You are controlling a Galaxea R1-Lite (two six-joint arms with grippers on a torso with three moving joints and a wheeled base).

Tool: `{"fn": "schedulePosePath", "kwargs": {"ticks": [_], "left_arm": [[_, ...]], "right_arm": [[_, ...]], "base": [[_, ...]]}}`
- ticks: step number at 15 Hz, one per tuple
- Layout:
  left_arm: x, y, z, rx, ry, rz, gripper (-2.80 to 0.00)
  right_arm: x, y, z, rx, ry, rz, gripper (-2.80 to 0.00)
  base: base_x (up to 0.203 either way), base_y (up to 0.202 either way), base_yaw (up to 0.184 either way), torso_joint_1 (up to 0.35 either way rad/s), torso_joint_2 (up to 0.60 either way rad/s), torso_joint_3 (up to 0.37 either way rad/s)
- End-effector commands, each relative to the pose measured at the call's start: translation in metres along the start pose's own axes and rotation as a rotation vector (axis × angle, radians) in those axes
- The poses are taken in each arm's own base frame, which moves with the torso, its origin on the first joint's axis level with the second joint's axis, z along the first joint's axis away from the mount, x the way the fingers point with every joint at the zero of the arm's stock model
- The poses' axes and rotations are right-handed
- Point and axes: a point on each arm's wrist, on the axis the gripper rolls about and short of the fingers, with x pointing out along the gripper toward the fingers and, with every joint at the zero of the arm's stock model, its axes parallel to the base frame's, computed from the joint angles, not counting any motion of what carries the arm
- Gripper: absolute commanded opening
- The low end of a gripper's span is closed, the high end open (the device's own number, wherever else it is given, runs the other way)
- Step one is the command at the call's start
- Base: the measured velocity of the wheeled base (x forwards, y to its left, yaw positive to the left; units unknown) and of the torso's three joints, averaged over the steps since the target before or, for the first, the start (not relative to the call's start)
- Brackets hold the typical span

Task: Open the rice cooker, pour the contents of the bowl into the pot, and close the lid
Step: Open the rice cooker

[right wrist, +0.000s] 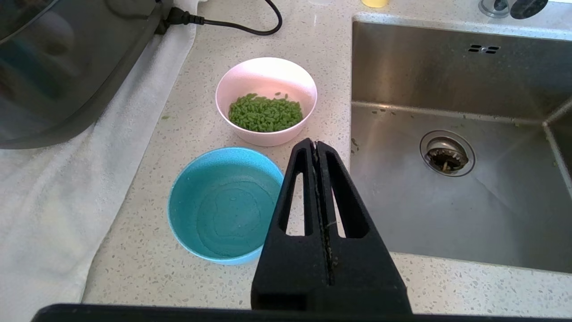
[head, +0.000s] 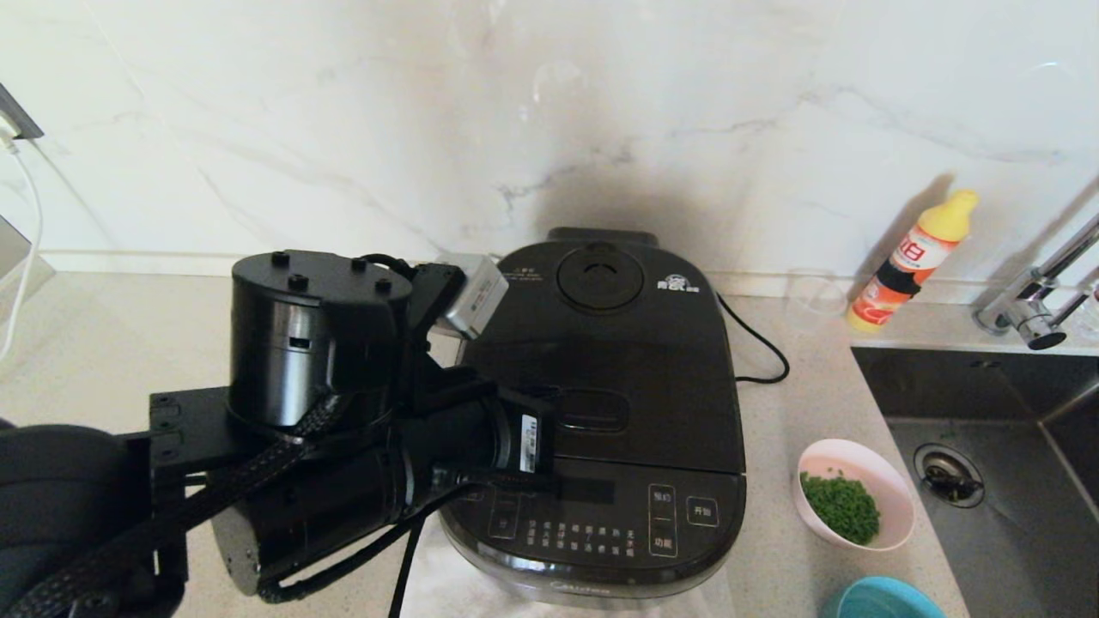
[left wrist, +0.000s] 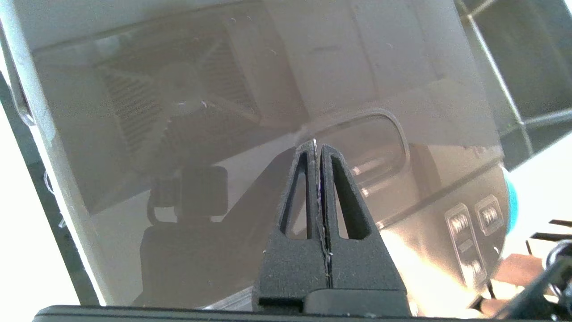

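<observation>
Left gripper (left wrist: 315, 145), fingers pressed together and empty, hovers over the closed glossy lid (head: 614, 360), its arm hiding rice cooker (head: 601, 515) panel's left part. Right gripper (right wrist: 315, 144) likewise closed, empty.

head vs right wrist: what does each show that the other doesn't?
Head view only: the left arm reaching over the glossy black rice cooker, its closed black lid with round steam vent and oval release button, the front button panel, a yellow-capped orange bottle and a clear glass.

Right wrist view only: the right gripper, shut, above the counter beside the whole teal round bowl, and more of the white towel under the cooker.

Both: pink bowl of green pieces, steel sink, power cord.
</observation>
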Motion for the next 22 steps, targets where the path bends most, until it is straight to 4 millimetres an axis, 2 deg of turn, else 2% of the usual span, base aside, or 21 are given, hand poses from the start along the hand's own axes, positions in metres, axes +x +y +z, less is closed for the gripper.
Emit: {"fn": "schedulePosePath", "kwargs": {"ticks": [1, 5, 11, 22], "left_arm": [[-0.007, -0.005, -0.003, 0.005, -0.002, -0.025, -2.80], [-0.007, -0.012, -0.011, 0.018, 0.024, -0.050, -2.80], [0.002, -0.012, -0.021, 0.024, 0.055, -0.039, -2.80], [0.014, -0.007, -0.008, -0.005, -0.001, -0.014, -2.80]], "right_arm": [[0.000, 0.000, 0.000, 0.000, 0.000, 0.001, -2.80], [0.000, 0.000, 0.000, 0.000, 0.000, 0.000, -2.80], [0.000, 0.000, 0.000, 0.000, 0.000, 0.002, -2.80], [0.000, 0.000, 0.000, 0.000, 0.000, 0.001, -2.80]], "base": [[0.000, 0.000, 0.000, 0.000, 0.00, 0.000], [0.000, 0.000, 0.000, 0.000, 0.00, 0.000], [0.000, 0.000, 0.000, 0.000, 0.00, 0.000], [0.000, 0.000, 0.000, 0.000, 0.00, 0.000]]}}
